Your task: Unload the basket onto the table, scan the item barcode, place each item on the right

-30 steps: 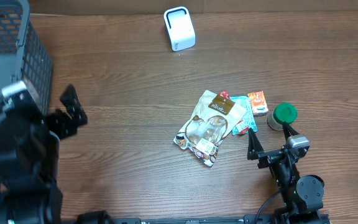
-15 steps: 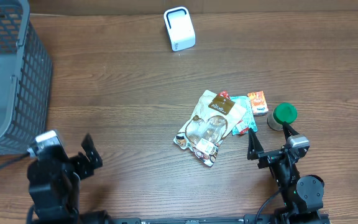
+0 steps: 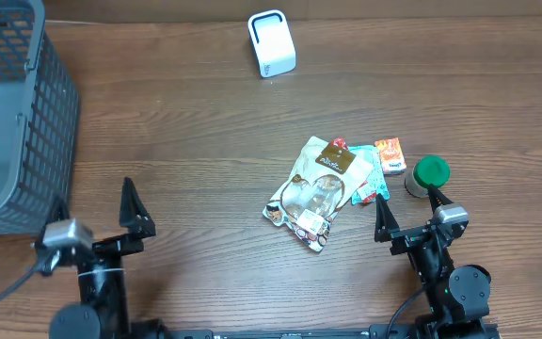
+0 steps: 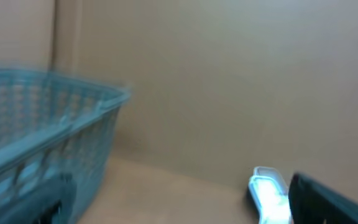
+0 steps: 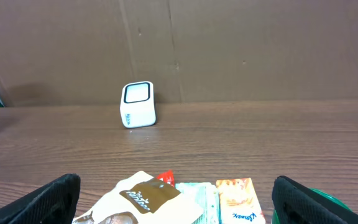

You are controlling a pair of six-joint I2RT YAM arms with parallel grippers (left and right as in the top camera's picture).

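Snack bag [image 3: 320, 188] flat on the table [image 3: 205, 141], right of centre, overlapping a teal packet [image 3: 372, 172]. Just beside these, an orange carton [image 3: 390, 155] and a green-lidded cup [image 3: 430, 173]. White scanner [image 3: 271, 43] well apart at the far edge. Right gripper [image 3: 406, 200] near the bag, jaws apart, holding nothing. Left gripper [image 3: 92, 200] beside the basket [image 3: 7, 113], jaws apart, empty.

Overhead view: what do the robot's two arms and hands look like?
Both are black, built from rounded joints. The left hand and right hand each carry two pointed black fingers and a small silver-grey box. A black cable runs from each.
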